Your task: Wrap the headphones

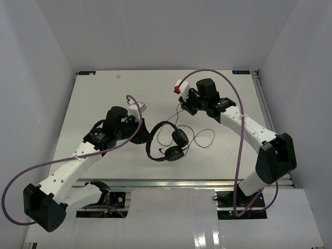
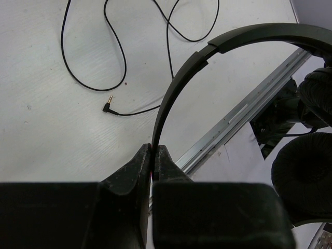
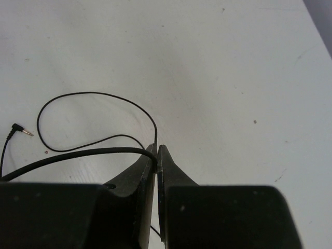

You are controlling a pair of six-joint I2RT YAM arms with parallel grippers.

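The black headphones [image 1: 180, 137] sit near the table's middle, headband [image 1: 154, 134] arching left of the two round earcups. My left gripper [image 1: 142, 126] is shut on the headband [image 2: 179, 78], with the band's thin edge pinched between the fingertips [image 2: 154, 150]. The earcups [image 2: 303, 179] hang at the right of that view. My right gripper [image 1: 185, 107] is shut on the thin black cord [image 3: 93, 94], which enters between its tips [image 3: 156, 149]. The cord [image 2: 126, 62] loops loosely over the table. Its small plug [image 2: 107, 107] lies free on the surface [image 3: 21, 129].
The table's aluminium front rail [image 2: 244, 111] runs just in front of the headphones, with the arm bases [image 1: 98, 194] below it. White walls enclose the table on three sides. A small white and red part [image 1: 180, 87] sits by the right wrist.
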